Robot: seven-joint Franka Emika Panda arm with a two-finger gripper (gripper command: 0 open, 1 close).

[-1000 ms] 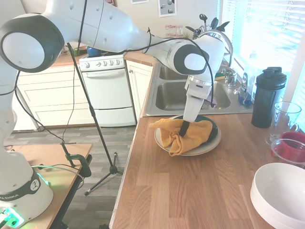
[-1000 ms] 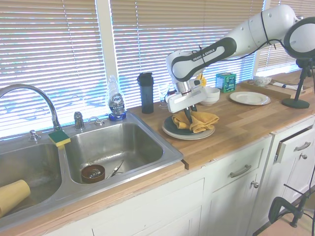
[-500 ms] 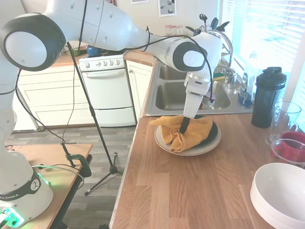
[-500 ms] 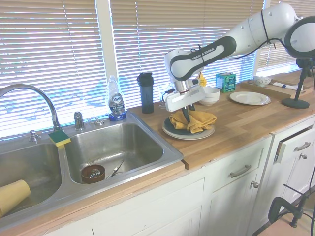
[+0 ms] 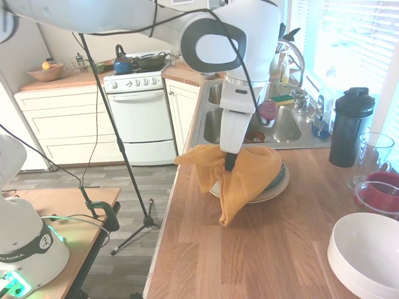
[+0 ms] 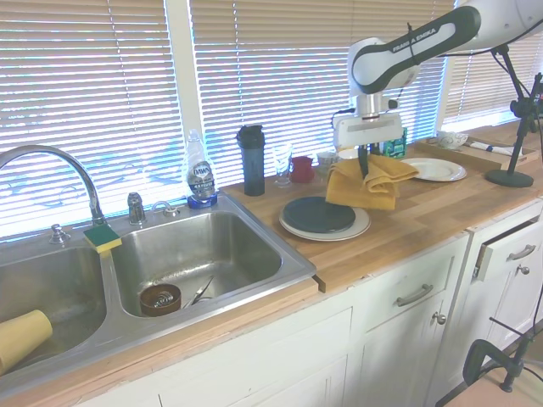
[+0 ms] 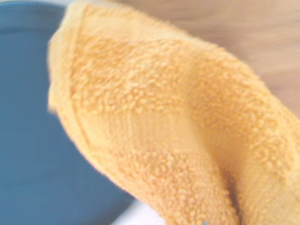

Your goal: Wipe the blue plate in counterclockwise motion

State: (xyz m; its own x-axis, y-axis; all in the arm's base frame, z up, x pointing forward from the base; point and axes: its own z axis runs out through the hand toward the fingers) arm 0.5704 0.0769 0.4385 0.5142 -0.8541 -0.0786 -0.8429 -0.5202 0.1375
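Note:
The blue plate [image 6: 318, 214] lies on a larger cream plate [image 6: 360, 229] on the wooden counter, and its whole face shows in the second exterior view. In the first exterior view only a sliver of the blue plate [image 5: 279, 177] peeks out behind the cloth. My gripper [image 6: 365, 167] is shut on a yellow towel [image 6: 372, 181] and holds it in the air, above and just beside the plate on the side away from the sink. The towel [image 5: 242, 180] hangs from my gripper [image 5: 229, 163] in loose folds. The wrist view shows the towel [image 7: 178, 131] close up over the blue plate [image 7: 28, 140].
A steel sink [image 6: 195, 254] lies next to the plates. A dark shaker bottle [image 5: 350, 128], a glass, a red cup [image 5: 381, 187] and stacked white bowls [image 5: 368, 252] stand along the window side. Another white plate [image 6: 431, 170] sits further along the counter.
My gripper has risen and swung away from the sink, lifting the yellow towel off the blue plate. The plate's face, covered before, now lies bare.

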